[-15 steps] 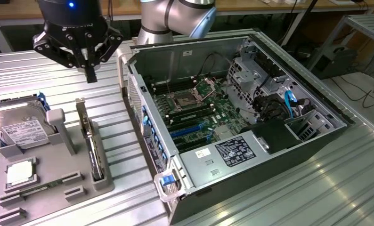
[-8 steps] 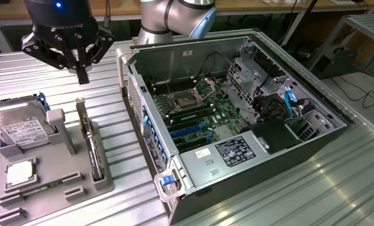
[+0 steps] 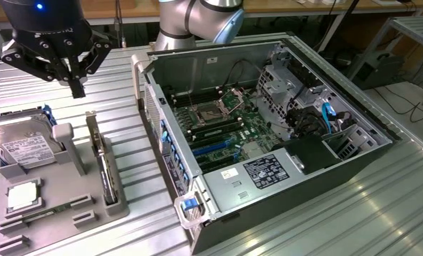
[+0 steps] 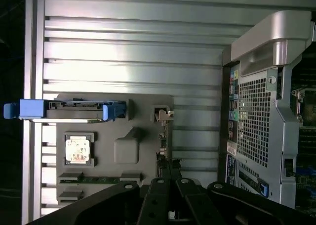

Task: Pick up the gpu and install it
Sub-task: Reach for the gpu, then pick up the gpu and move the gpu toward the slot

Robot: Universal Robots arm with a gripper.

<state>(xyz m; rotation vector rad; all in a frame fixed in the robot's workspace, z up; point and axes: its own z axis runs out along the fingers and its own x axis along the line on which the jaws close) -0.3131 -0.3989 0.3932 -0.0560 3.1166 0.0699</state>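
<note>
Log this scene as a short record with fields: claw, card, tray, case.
claw: black claw shut, holding nothing, raised above the tray, apart from the card
card: thin flat gpu with long silver metal bracket, standing on edge in its tray slot
tray: grey moulded holder, also carrying a silver hard drive with white label and a small square silver chip
case: open computer tower at the exterior view's right, gpu not installed
</note>
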